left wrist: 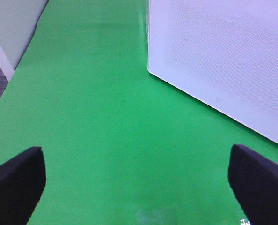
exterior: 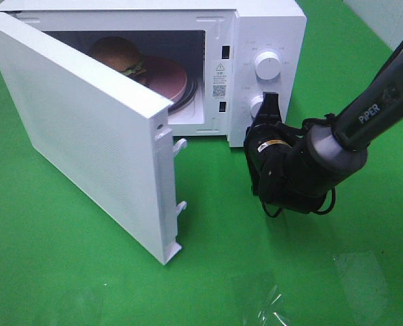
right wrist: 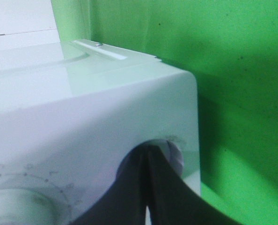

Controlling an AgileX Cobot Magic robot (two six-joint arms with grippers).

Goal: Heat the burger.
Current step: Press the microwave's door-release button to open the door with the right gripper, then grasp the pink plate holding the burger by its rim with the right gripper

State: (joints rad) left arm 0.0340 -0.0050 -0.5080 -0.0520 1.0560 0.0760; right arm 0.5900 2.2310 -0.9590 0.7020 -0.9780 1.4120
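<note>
The left claw (left wrist: 138,182) hangs over the green tabletop (left wrist: 97,103) with its jaws spread wide and nothing between them; the outer face of the microwave door (exterior: 79,129) stands just beside it. That door is swung open. Behind it, in the oven cavity, the burger (exterior: 118,54) sits upright on a pink plate (exterior: 166,76). Right of the cavity, on the control panel, the right claw (exterior: 269,103) has its jaws pinched together with the tips at the lower knob (exterior: 257,106), gripping nothing. The burger lies left of and behind this claw. Since the open door blocks heating, the left arm looks nearer for pushing it shut.
</note>
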